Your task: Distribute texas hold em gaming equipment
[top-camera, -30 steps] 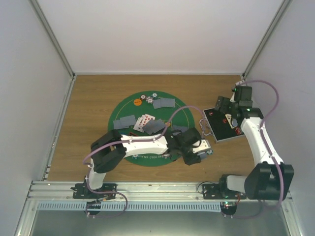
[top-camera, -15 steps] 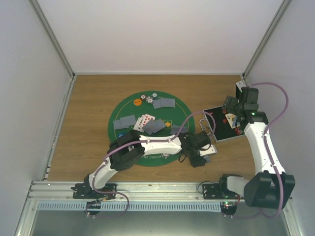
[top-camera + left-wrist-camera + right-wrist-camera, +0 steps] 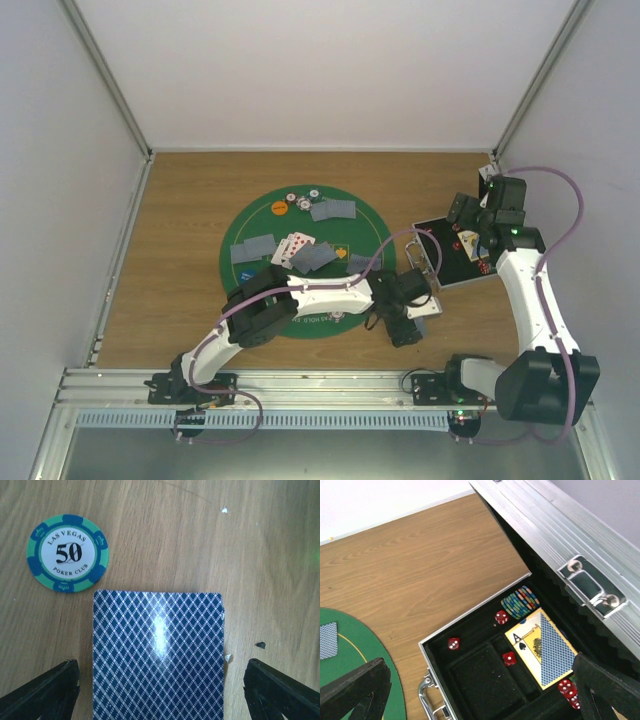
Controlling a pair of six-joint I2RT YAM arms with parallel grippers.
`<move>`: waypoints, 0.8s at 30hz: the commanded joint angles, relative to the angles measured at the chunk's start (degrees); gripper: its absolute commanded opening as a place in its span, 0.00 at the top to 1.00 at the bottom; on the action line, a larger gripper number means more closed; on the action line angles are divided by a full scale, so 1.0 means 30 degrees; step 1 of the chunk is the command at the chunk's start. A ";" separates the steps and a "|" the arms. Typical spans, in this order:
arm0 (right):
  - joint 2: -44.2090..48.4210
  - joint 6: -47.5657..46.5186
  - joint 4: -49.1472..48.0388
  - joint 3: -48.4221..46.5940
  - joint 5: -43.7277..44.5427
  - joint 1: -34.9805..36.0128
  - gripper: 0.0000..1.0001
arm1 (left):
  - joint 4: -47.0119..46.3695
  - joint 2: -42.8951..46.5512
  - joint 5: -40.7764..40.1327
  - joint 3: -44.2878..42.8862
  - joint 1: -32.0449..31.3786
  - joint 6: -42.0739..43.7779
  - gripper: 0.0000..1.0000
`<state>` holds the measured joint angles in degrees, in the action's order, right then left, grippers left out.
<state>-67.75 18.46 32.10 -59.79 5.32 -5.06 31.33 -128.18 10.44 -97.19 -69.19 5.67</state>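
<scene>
One card [image 3: 158, 655], bottom edge unseen

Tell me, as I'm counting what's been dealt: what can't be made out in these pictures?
- Left wrist: blue-backed card lies face down, its bottom cut off by the frame.
- Right wrist: corner dice sit partly behind a finger.
- Top view: chips on the mat are too small to read.

card [image 3: 158, 655]: face down, blue lattice back, flat on table [image 3: 235, 545]
chip [image 3: 68, 553]: teal and blue, marked 50, just off card's upper-left corner
left end effector [image 3: 160, 692]: spread wide, flanking card, no contact
</scene>
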 commanded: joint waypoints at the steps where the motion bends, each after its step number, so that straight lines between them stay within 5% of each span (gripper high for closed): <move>1: 0.0166 -0.0587 -0.0849 -0.0373 -0.1021 -0.0134 0.00 | 0.0042 0.0274 0.0481 -0.0807 -0.0140 0.0320 0.08; 11: -0.0191 -0.1286 -0.2755 -0.0724 -0.2612 -0.0135 0.00 | -0.2998 0.5330 -0.1290 0.2103 0.2424 -0.0624 0.05; 16: -0.0328 -0.2216 -0.5268 0.0341 -0.3748 -0.0139 0.00 | -0.6733 0.9371 -0.1211 0.7398 0.7619 -0.2646 0.04; 24: 0.0051 -0.3500 -1.2651 0.5699 -0.4574 -0.0153 0.00 | -1.2675 1.4564 -0.1327 1.5206 1.8883 -0.5839 0.02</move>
<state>-68.31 10.72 8.14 -50.13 -7.20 -5.10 5.91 -89.89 7.22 -60.23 -23.64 -5.65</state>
